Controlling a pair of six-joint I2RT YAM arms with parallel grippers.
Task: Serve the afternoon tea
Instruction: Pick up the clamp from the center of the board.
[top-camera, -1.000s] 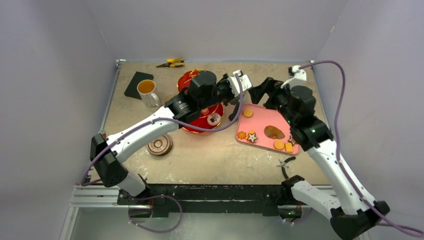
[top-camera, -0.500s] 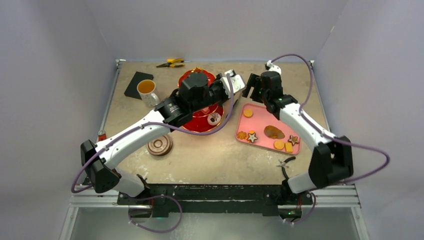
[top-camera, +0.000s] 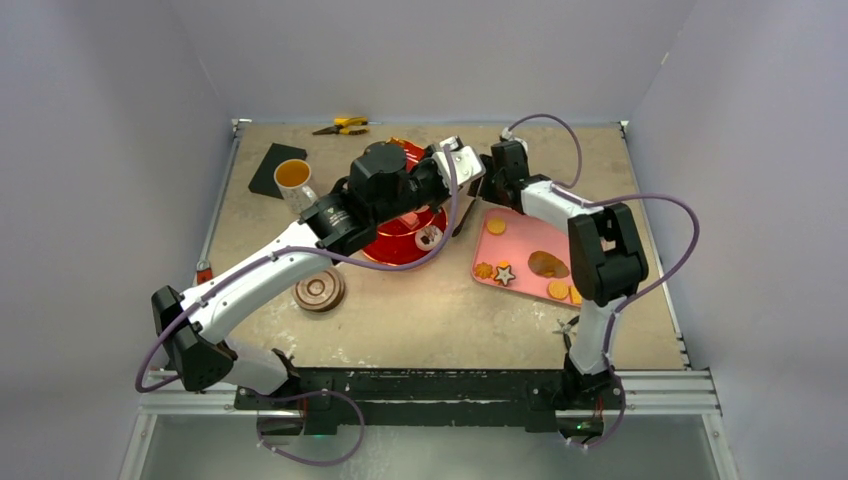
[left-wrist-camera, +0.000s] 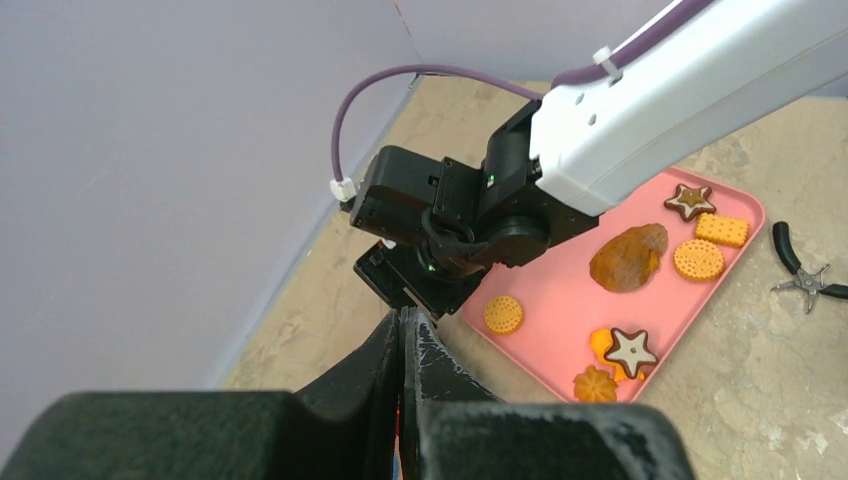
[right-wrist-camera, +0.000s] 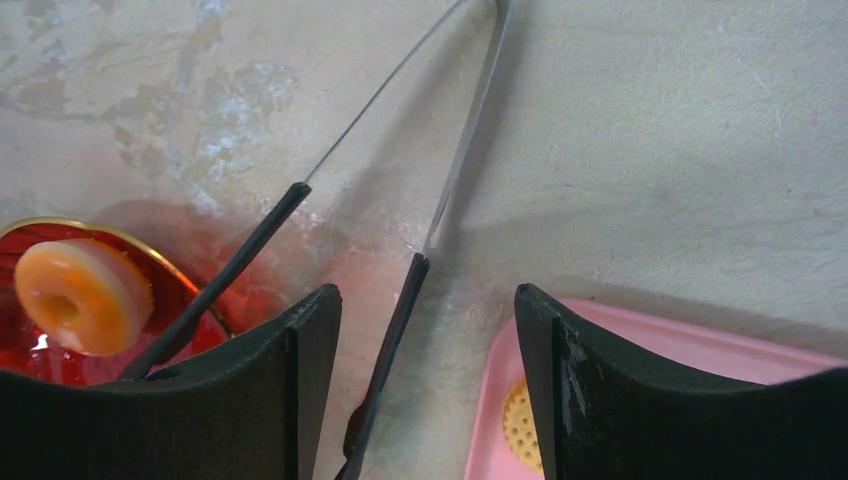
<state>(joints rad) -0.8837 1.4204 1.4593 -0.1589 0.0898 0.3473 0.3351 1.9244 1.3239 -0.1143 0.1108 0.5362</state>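
The left jaws are pressing fully together beside the red stand (top-camera: 398, 248). The right jaws are standing apart, straddling one black-tipped arm of the tongs (right-wrist-camera: 398, 305), between the stand's doughnut pastry (right-wrist-camera: 75, 290) and the pink tray (right-wrist-camera: 650, 335). The white mug (top-camera: 293, 178) is sitting left of the stand.

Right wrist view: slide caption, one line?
Open right fingers frame the tongs; red stand with ring pastry at image left, pink tray at image right.
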